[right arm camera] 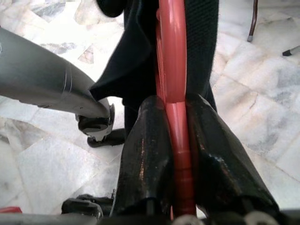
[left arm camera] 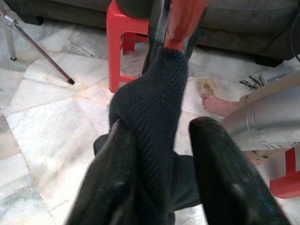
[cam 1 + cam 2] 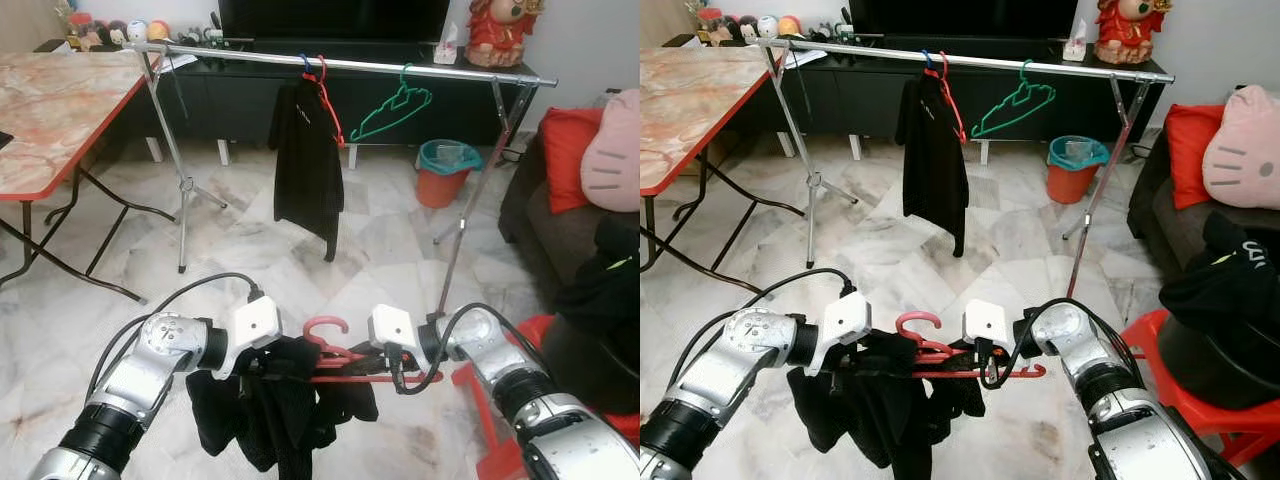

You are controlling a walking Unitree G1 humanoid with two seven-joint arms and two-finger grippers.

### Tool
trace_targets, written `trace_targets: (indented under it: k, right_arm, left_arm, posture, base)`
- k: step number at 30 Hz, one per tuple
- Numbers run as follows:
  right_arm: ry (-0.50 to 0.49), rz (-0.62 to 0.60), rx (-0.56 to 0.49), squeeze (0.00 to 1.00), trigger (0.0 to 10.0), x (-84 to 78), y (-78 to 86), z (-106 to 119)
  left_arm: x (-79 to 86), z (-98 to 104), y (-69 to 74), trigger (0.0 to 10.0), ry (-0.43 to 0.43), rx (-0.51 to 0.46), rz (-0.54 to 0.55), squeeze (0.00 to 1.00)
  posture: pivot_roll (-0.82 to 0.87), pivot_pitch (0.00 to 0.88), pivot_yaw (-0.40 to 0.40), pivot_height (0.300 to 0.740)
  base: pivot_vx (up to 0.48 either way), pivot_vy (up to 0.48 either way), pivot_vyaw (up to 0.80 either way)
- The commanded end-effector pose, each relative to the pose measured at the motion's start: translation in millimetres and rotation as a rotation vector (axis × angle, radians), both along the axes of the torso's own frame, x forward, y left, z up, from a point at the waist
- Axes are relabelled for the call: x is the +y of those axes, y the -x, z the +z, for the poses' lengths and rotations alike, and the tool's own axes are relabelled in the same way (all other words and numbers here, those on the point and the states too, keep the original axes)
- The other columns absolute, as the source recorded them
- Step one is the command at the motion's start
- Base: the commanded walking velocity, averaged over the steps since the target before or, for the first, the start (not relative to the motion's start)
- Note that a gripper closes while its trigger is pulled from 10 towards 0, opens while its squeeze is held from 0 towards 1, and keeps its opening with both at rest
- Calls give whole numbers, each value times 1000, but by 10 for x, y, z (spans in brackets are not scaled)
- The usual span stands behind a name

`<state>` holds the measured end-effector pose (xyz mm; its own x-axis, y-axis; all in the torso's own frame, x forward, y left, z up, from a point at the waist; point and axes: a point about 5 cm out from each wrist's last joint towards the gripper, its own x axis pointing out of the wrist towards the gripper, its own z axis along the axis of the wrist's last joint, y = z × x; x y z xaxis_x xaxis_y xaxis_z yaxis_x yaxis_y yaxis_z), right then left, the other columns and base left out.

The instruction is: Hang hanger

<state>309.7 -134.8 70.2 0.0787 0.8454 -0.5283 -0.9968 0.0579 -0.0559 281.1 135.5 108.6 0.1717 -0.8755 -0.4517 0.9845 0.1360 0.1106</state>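
Note:
A red hanger (image 3: 330, 352) with a black garment (image 3: 270, 400) draped on it is held low in front of me, hook up. My right gripper (image 1: 174, 136) is shut on the red hanger's bar. My left gripper (image 2: 161, 154) is open around the black knit garment at the hanger's other end. Farther ahead stands a silver clothes rail (image 3: 420, 67). On it hang a black garment on a red hanger (image 3: 308, 160) and a bare green hanger (image 3: 392, 110).
A marble-topped folding table (image 3: 60, 110) stands at the left. A sofa with red and pink cushions (image 3: 590, 160) is at the right, a red stool (image 3: 505, 400) by my right arm. An orange bin (image 3: 445, 172) sits behind the rail. A person's bare foot (image 2: 220, 104) is near the stool.

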Motion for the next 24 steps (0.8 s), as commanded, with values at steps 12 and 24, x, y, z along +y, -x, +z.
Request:
trace_targets:
  k: [12, 24]
  right_arm:
    - [-43, -121, -61, 0, 0, 48, -58, -8]
    - [-39, -176, -44, 0, 0, 66, 11, -147]
  left_arm:
    - [10, 125, -69, 10000, 15, -68, -1, 1000]
    - [105, 209, -166, 10000, 6, -124, 55, 1000]
  posture:
    - [37, 0, -29, 740]
    - [39, 0, -24, 740]
  base:
    - [0, 0, 0]
    - [0, 0, 0]
